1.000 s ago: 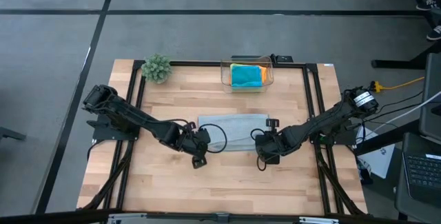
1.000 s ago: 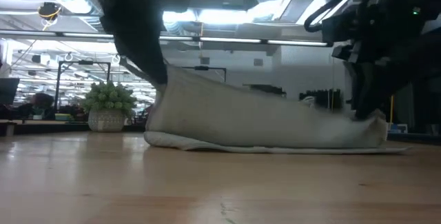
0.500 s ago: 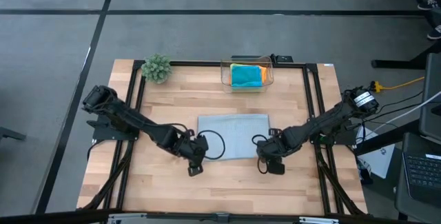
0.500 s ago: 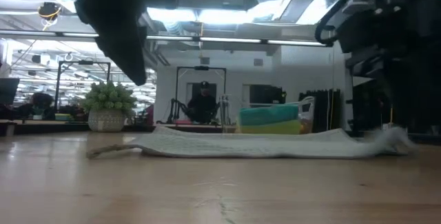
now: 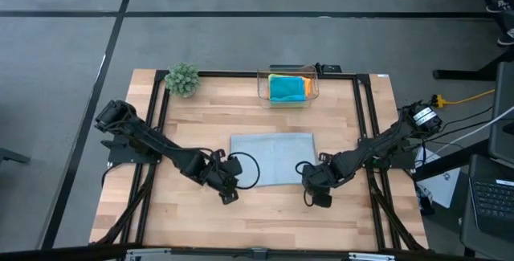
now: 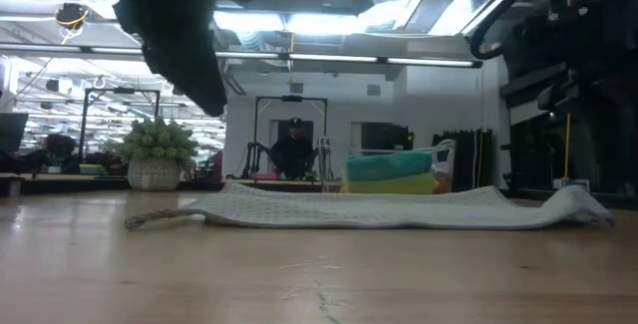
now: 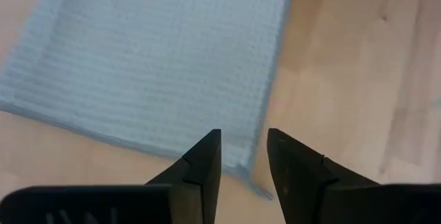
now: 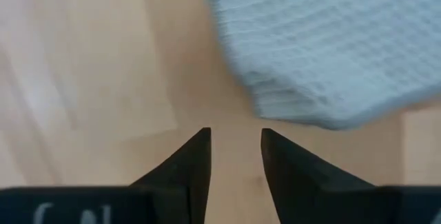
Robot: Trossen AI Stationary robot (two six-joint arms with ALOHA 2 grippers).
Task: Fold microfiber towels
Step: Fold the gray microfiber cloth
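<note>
Your wooden table (image 5: 265, 213) carries the light grey towel (image 5: 271, 158), lying flat at its middle. A clear box (image 5: 287, 88) at the far edge holds the turquoise towel (image 5: 285, 89) with an orange towel (image 5: 307, 84) beside it; a small plant (image 5: 182, 79) sits at the far left. Your left gripper (image 7: 241, 156) hangs just off the grey towel's near left corner, fingers parted, holding nothing. Your right gripper (image 8: 234, 151) hangs just off its near right corner, likewise parted and empty. Behind the table, a person (image 6: 291, 150) sits in the room.
</note>
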